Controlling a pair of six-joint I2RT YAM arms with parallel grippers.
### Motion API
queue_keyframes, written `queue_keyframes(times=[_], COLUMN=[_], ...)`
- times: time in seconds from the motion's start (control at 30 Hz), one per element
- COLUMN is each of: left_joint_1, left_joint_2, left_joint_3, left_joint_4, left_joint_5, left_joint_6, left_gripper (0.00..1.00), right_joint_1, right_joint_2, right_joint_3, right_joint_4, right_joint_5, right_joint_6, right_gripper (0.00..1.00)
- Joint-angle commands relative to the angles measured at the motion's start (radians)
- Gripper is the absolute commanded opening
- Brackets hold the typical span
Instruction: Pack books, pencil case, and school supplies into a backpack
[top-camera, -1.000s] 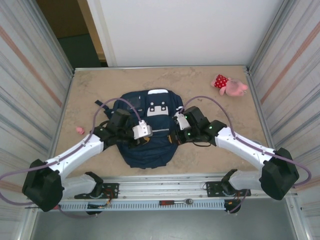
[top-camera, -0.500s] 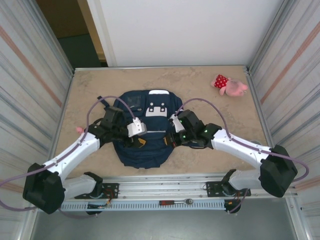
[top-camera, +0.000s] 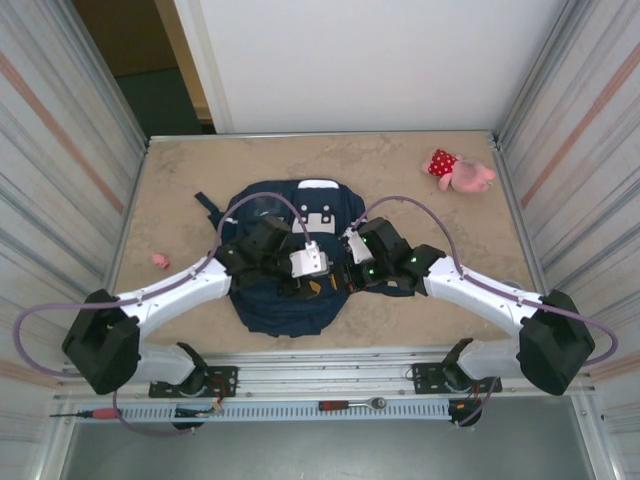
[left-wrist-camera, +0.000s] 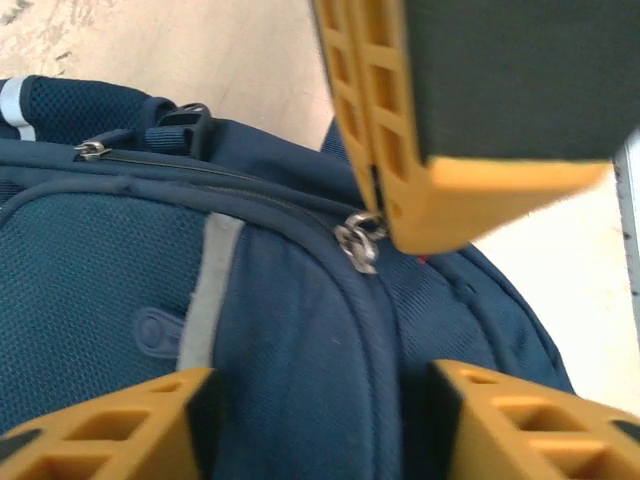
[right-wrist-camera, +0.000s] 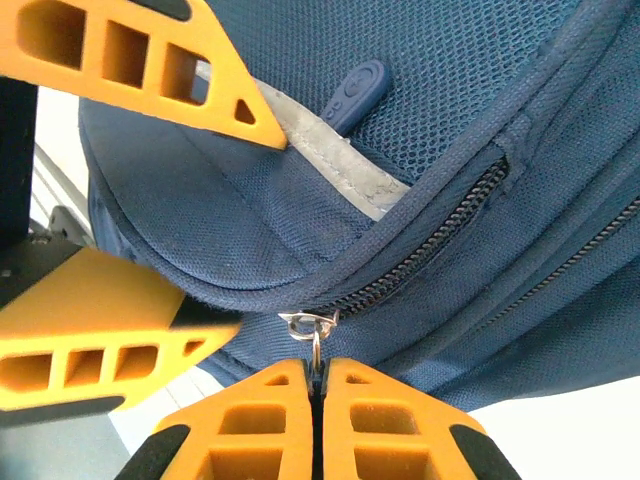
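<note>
The navy backpack (top-camera: 290, 250) lies flat in the middle of the table. My right gripper (right-wrist-camera: 316, 390) is shut on the metal zipper pull (right-wrist-camera: 314, 335) at the backpack's near right edge, where the zipper (right-wrist-camera: 430, 240) runs up and to the right. My left gripper (left-wrist-camera: 320, 420) stands open right beside it, its fingers (left-wrist-camera: 110, 425) straddling the blue fabric just below the zipper pull (left-wrist-camera: 358, 242). From above, the left gripper (top-camera: 316, 286) and the right gripper (top-camera: 338, 280) nearly touch over the bag. The books, pencil case and school supplies are out of view.
A pink plush toy (top-camera: 458, 170) lies at the back right of the table. A small pink object (top-camera: 160, 261) sits left of the backpack. Corrugated walls close in both sides. A metal rail (top-camera: 330, 385) with a ratchet tool (top-camera: 352, 405) runs along the near edge.
My left gripper has shifted a little to the right over the backpack, closer to the right gripper. The right gripper has stayed shut on the zipper pull, hardly moving.
</note>
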Motion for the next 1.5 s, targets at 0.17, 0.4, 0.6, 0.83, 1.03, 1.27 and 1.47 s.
queue_keyframes(times=[0.17,0.4,0.6,0.83,1.03,1.27,1.47], left_joint_1=[-0.007,0.019,0.019,0.006,0.014,0.212,0.439], left_joint_2=[0.032,-0.046,-0.059,-0.061,-0.129,-0.336,-0.396], left_joint_3=[0.059,0.009,0.011,0.021,-0.034,-0.085,-0.149], left_joint_4=[-0.013,-0.06,-0.13,-0.197,-0.035,-0.003,-0.111], left_joint_5=[0.031,0.14,0.283,0.376,0.181,-0.093,-0.231], left_joint_6=[0.034,0.067,0.134,0.202,-0.069,-0.667,-0.96], left_gripper=[0.06,0.0,0.0,0.0,0.63,0.86,0.87], right_joint_1=[-0.087,-0.199,-0.222,-0.265,-0.279,-0.292,-0.212], right_joint_2=[-0.044,-0.024,0.083,0.173,0.181,0.052,0.111], right_joint_3=[0.001,0.015,0.068,0.096,0.115,0.22,0.331], right_joint_4=[-0.077,-0.046,0.021,0.073,0.07,-0.187,-0.201], right_joint_5=[0.122,0.18,0.17,0.166,0.123,0.216,0.23], right_joint_6=[-0.014,-0.039,-0.06,-0.043,-0.045,-0.037,-0.022], right_gripper=[0.0,0.0,0.0,0.0,0.36,0.71,0.69])
